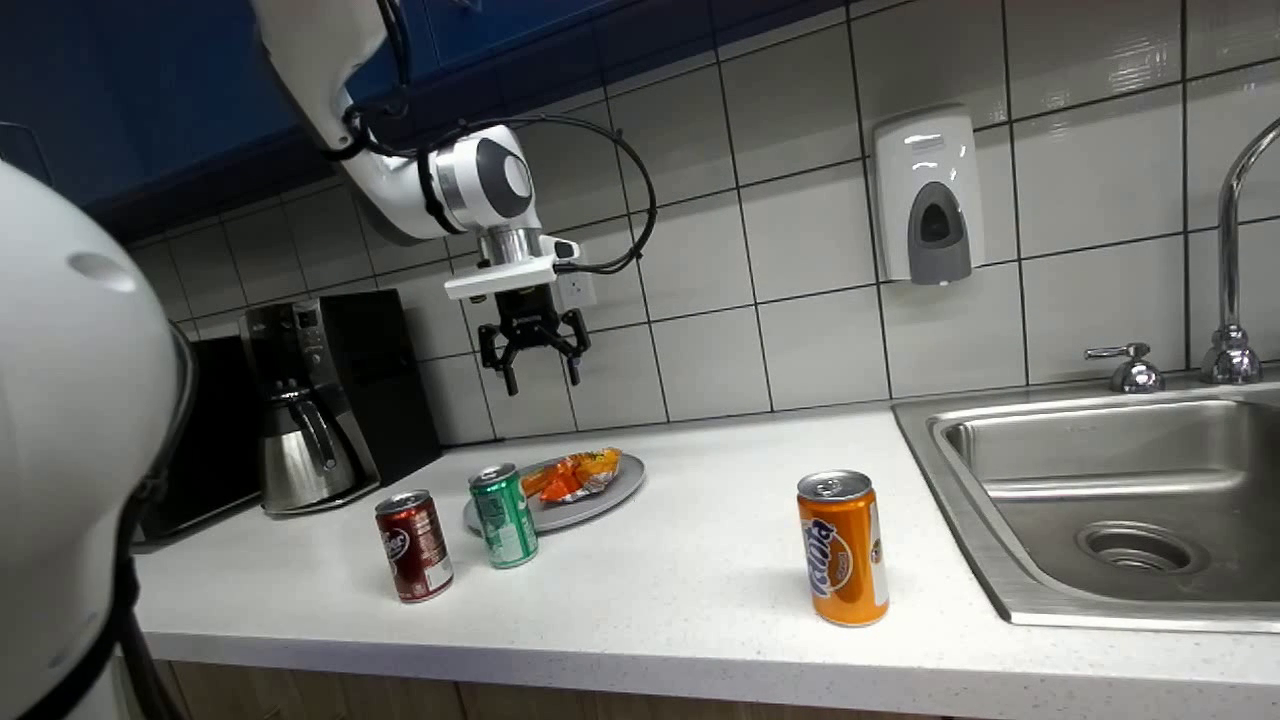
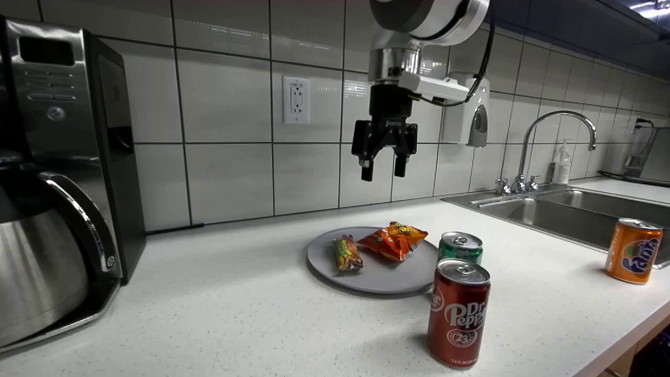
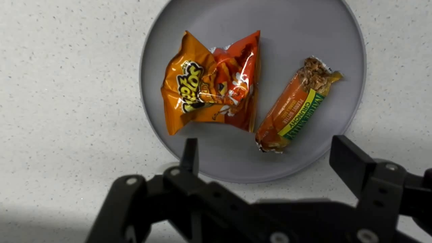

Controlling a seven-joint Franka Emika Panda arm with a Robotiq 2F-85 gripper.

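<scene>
In an exterior view, a black-and-steel coffee maker (image 2: 73,141) stands at the white bench's (image 2: 220,293) left. Next, a round grey plate (image 2: 323,252) holds a green-and-orange wrapped granola bar (image 2: 347,255) and, right of it, a shiny orange-red snack bag (image 2: 395,242). The black pincer (image 2: 383,170) hangs above the plate, fingers (image 2: 367,173) spread apart. Further right, a green metal can (image 2: 460,246) stands partly hidden behind a dark red metal can (image 2: 458,319); an orange metal can (image 2: 633,251) stands near the stainless-steel sink (image 2: 557,221).
</scene>
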